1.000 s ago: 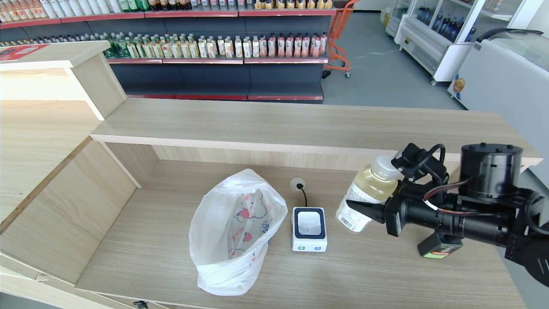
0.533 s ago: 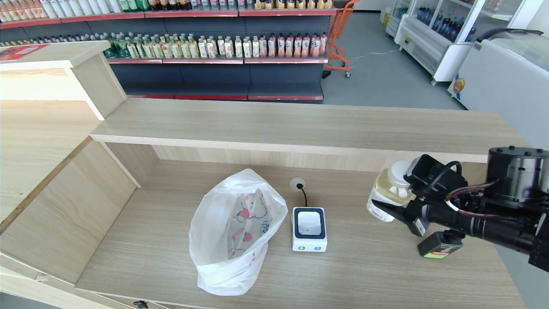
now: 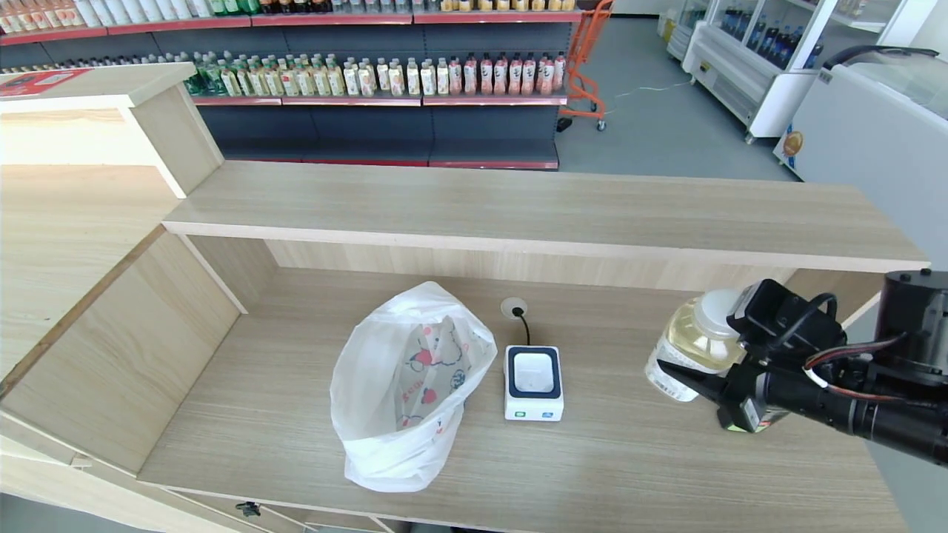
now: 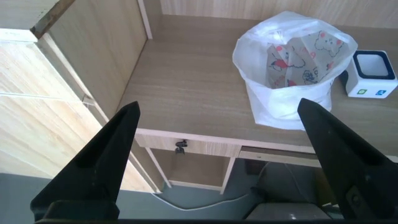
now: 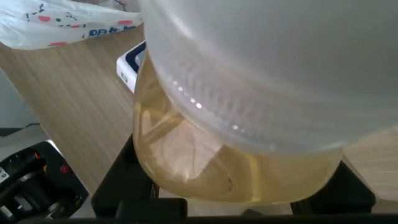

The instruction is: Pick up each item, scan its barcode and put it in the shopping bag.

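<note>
Wood is what the tabletop (image 3: 629,459) is made of, and you have four task things to count on it or over it. You have one bottle (image 3: 692,344), one dark box, one shopping bag (image 3: 411,385) and one scanner (image 3: 533,381).

The bottle is clear with a white cap and pale yellow drink inside. Your right end effector (image 3: 685,370) is clenched on it, with one dark finger across the label. It holds the bottle a bit tilted over the right side of the tabletop, close to the back wall and well apart from the scanner.

The white bag stands open near the middle of the tabletop, a little toward the front edge. You can see a cartoon print on its inner wall.

The scanner sits just beside the bag, on the side nearer the bottle. One black cord runs from it to a round hole by the back wall.

Your left end effector (image 4: 214,162) is released, with its two fingers spread wide and nothing between them. It hangs out past the front edge, near the front left corner.

A wood wall closes the left edge, and a high ledge closes the back. The front edge and the right edge are open. You have bare wood between the scanner and the bottle, and more bare wood left of the bag.
</note>
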### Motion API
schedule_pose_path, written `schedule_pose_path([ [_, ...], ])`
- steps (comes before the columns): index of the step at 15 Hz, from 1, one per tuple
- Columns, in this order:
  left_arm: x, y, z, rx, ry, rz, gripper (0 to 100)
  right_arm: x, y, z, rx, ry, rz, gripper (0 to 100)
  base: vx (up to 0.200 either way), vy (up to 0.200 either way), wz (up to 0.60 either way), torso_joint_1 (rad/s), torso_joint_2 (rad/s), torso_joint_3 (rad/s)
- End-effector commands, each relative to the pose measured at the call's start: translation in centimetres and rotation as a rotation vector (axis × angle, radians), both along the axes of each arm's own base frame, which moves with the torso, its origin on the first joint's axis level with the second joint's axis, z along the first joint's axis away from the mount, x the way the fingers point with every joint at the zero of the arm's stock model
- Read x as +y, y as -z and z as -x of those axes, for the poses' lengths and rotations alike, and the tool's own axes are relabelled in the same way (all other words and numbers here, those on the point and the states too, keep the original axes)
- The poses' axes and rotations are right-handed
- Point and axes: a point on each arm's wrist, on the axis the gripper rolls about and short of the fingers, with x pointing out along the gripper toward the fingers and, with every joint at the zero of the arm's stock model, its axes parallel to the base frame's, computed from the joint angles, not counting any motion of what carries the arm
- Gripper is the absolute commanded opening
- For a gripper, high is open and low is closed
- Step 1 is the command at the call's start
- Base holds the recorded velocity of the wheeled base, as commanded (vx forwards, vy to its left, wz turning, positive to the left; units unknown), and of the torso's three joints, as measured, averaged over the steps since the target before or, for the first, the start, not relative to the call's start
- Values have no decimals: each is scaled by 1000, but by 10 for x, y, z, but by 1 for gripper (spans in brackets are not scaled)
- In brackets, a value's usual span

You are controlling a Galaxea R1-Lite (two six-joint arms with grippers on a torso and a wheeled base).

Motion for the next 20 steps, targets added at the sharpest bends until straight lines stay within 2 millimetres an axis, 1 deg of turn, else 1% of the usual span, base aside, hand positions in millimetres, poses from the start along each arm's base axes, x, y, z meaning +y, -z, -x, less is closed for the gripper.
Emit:
schedule_pose_path([
  [1,0,0,0,0,0,0,100,0,0,3,14,0,-30,0,0,0,0,0,0,0],
  [5,0,0,0,0,0,0,100,-1,3,3,62,20,-83,0,0,0,0,0,0,0],
  [11,0,0,0,0,0,3,100,-1,13,-5,118,-30,-98,0,0,200,0,14,6,4],
  [12,0,0,0,0,0,3,100,-4,16,-9,129,-13,-93,0,0,0,0,0,0,0],
  [15,0,0,0,0,0,3,100,-12,30,-29,125,23,-74,0,0,0,0,0,0,0],
  [16,0,0,0,0,0,3,100,-18,39,-49,62,39,-42,0,0,0,0,0,0,0],
  [18,0,0,0,0,0,3,100,-19,50,-75,-38,25,-27,0,0,0,0,0,0,0],
  [20,0,0,0,0,0,3,100,-17,61,-84,-49,17,-29,0,0,0,0,0,0,0],
])
